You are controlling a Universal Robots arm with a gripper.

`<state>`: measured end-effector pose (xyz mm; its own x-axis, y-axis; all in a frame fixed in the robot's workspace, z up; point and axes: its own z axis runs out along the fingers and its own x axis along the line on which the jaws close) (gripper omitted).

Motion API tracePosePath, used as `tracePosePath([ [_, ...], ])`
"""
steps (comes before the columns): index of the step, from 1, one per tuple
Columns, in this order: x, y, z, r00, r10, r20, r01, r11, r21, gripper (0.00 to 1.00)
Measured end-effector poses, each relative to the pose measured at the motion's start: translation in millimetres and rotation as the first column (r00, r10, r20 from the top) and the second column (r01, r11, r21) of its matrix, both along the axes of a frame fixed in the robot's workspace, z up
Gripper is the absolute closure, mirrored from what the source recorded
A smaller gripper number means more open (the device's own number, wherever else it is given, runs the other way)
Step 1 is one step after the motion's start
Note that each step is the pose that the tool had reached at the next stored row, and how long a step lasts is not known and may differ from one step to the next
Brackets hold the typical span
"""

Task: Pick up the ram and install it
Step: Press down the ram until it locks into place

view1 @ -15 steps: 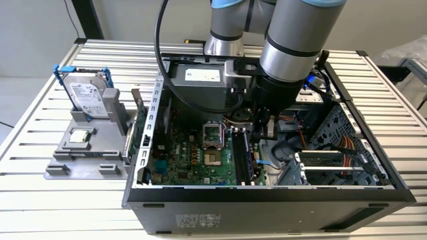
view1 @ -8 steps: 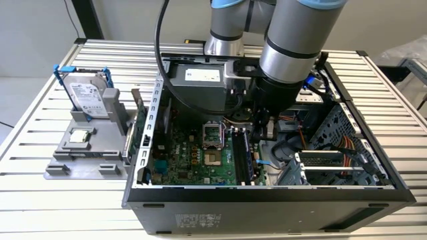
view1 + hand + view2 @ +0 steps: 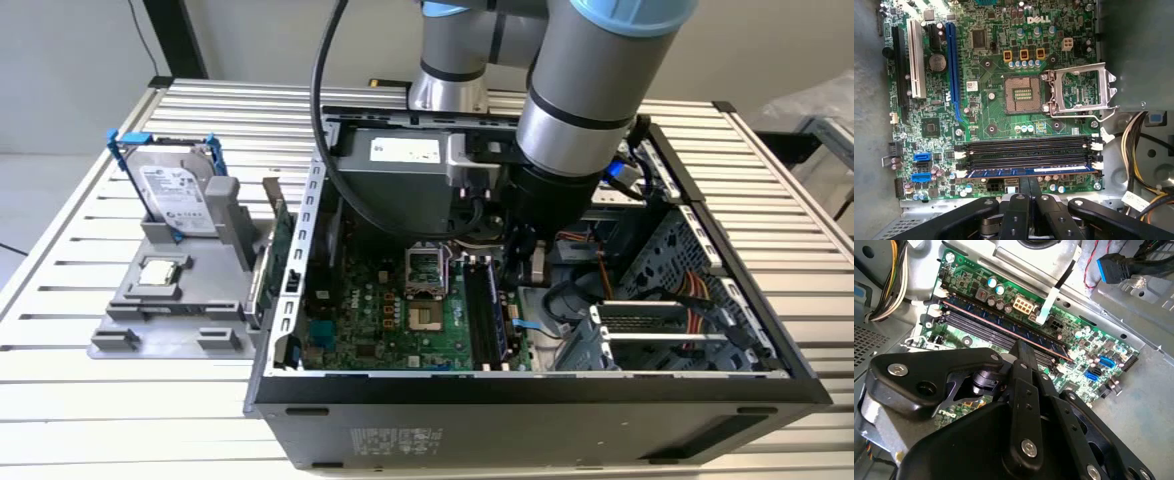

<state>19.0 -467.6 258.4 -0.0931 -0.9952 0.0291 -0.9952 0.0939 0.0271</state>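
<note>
The ram [image 3: 1064,170] is a long thin bluish stick standing in the outermost of the black memory slots [image 3: 1029,152] on the green motherboard; it also shows in the second wrist view [image 3: 1004,326] and in the exterior view [image 3: 494,312]. My gripper [image 3: 1029,186] hangs inside the open computer case [image 3: 534,385], directly over the middle of the ram. Its two black fingers [image 3: 1020,210] are pressed together with nothing between them. In the second wrist view the gripper [image 3: 1019,347] has its tips right at the stick's top edge; I cannot tell whether they touch it.
An open, empty processor socket [image 3: 1023,93] lies beside the slots. Cable bundles [image 3: 1141,150] and a drive cage [image 3: 667,330] crowd the case around the arm. Outside, at the exterior view's left, a grey stand [image 3: 174,320] holds a hard drive [image 3: 180,195] and a processor chip [image 3: 160,270].
</note>
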Motion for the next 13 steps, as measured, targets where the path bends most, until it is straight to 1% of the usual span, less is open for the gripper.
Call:
tracePosePath([
  [9,0.0,0.1,-0.9,1.0,0.0,0.0002,0.0,1.0,0.0007,1.0],
  [11,0.0,0.1,-1.8,1.0,0.0,0.0002,0.0,1.0,0.0005,1.0],
  [13,0.1,0.1,-4.3,1.0,0.0,0.0002,0.0,1.0,0.0007,1.0],
])
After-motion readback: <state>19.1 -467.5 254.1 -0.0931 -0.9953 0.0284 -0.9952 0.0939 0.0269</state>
